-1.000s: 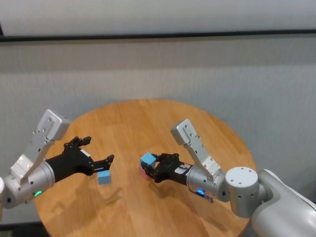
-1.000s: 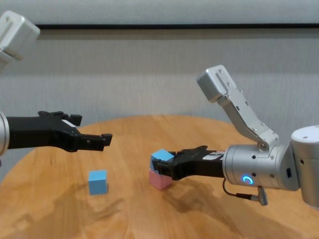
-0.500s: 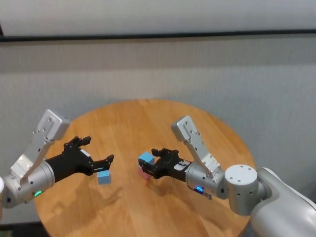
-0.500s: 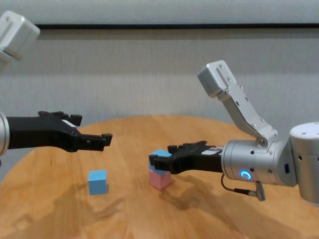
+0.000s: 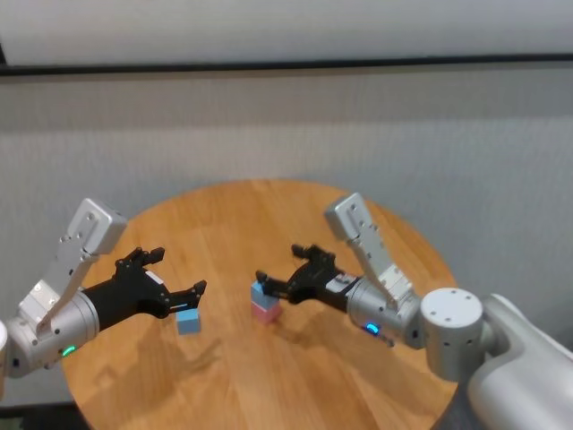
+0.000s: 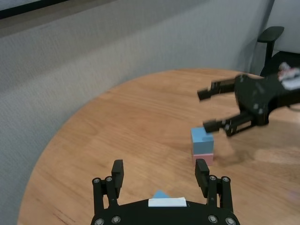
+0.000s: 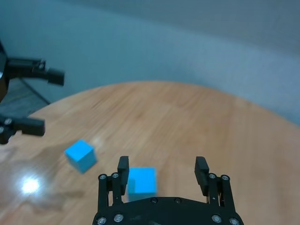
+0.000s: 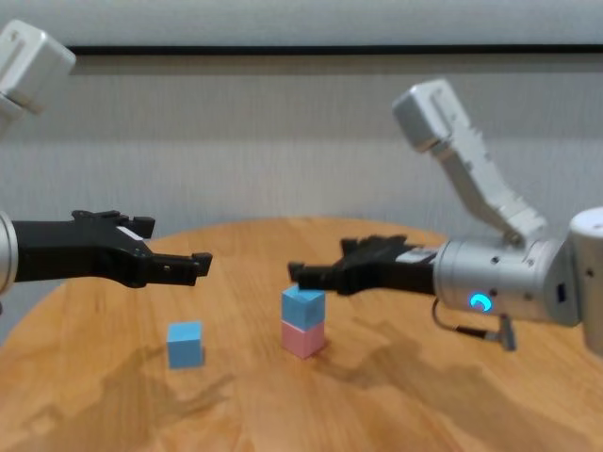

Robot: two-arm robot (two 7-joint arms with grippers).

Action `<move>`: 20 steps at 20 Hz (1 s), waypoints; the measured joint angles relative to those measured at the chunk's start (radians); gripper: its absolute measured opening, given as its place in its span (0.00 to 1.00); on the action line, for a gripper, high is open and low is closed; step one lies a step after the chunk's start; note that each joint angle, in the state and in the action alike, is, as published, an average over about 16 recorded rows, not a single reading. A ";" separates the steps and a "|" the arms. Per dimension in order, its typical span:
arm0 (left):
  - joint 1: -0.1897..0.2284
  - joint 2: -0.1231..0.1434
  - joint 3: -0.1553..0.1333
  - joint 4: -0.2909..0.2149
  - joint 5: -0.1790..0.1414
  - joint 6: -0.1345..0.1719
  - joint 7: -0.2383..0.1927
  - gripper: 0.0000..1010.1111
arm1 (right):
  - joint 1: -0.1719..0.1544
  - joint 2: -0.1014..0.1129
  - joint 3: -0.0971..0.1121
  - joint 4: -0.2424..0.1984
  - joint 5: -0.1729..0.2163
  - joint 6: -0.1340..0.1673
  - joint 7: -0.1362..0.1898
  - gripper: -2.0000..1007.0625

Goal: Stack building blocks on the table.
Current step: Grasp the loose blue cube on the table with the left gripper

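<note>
Chest view is showing the right pincer (image 8: 316,274) standing apart and empty just above a light blue block (image 8: 302,304), which is now sitting squarely on the pink block (image 8: 302,336) at the centre of the frame. A second ago that pincer was clamped on this blue block, tilted against the pink one; it has since let go and is lifting up and back toward the right. So the first stacking step looks finished. The other blue block (image 8: 185,343) is lying alone on the bench (image 8: 377,414) at lower left, well apart from the stack. The left pincer (image 8: 174,266) is hovering above it, jaws wide apart, seemingly poised to fetch it next.
</note>
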 joint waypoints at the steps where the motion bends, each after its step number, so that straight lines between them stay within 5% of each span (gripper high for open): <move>1: 0.000 0.000 0.000 0.000 0.000 0.000 0.000 0.99 | -0.007 0.009 0.006 -0.022 0.001 0.001 -0.007 0.86; 11: 0.000 0.000 0.000 0.000 0.000 0.000 0.000 0.99 | -0.122 0.112 0.098 -0.237 0.017 0.026 -0.092 0.99; 20: 0.008 0.004 -0.003 -0.013 -0.001 0.007 0.009 0.99 | -0.194 0.153 0.156 -0.292 0.029 0.052 -0.132 0.99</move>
